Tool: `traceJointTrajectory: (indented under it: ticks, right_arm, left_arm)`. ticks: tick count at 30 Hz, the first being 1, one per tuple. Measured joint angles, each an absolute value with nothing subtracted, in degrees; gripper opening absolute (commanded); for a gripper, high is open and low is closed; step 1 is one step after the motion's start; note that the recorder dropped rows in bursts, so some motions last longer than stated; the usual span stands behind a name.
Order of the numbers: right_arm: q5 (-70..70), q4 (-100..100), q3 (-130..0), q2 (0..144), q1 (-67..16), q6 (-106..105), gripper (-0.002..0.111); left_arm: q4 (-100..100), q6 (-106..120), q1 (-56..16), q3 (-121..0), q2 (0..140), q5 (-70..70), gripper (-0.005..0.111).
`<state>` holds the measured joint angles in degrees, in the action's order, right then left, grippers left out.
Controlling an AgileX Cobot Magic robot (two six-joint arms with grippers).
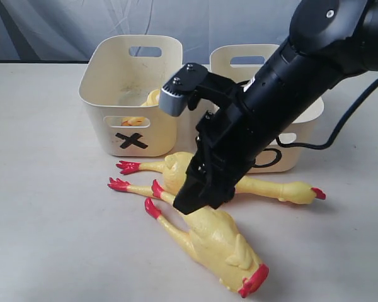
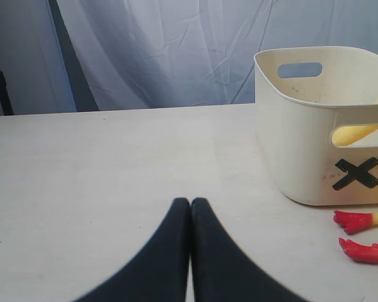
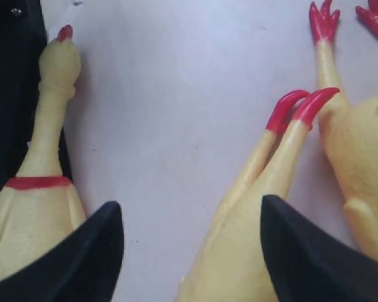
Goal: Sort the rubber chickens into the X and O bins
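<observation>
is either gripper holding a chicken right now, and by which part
Nothing is held. The right gripper stands open over a chicken lying on the table; the left gripper is shut and empty.

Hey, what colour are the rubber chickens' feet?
Red; the feet show best in the right wrist view.

Smooth rubber chickens (image 1: 214, 242), glossy plastic bins (image 1: 99, 104), matt tabletop (image 1: 50, 226).

The right arm (image 1: 290, 82) is covering most of the O bin (image 1: 300, 154) at two o'clock and is hiding the middle of the chicken (image 1: 175, 171) beneath it. The wall of the X bin (image 1: 104, 94) is hiding most of another chicken (image 1: 152, 97).
</observation>
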<state>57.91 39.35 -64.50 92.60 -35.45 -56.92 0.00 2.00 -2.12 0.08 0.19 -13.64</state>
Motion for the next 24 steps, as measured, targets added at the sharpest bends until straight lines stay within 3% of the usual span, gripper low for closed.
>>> traceJointTrajectory:
  ticks: [24]
  right_arm:
    - [55.17, 32.31, -64.5, 107.47, -35.45, -52.51, 0.06]
  left_arm:
    - [0.0, 2.0, -2.12, 0.08, 0.19, -13.64, 0.0]
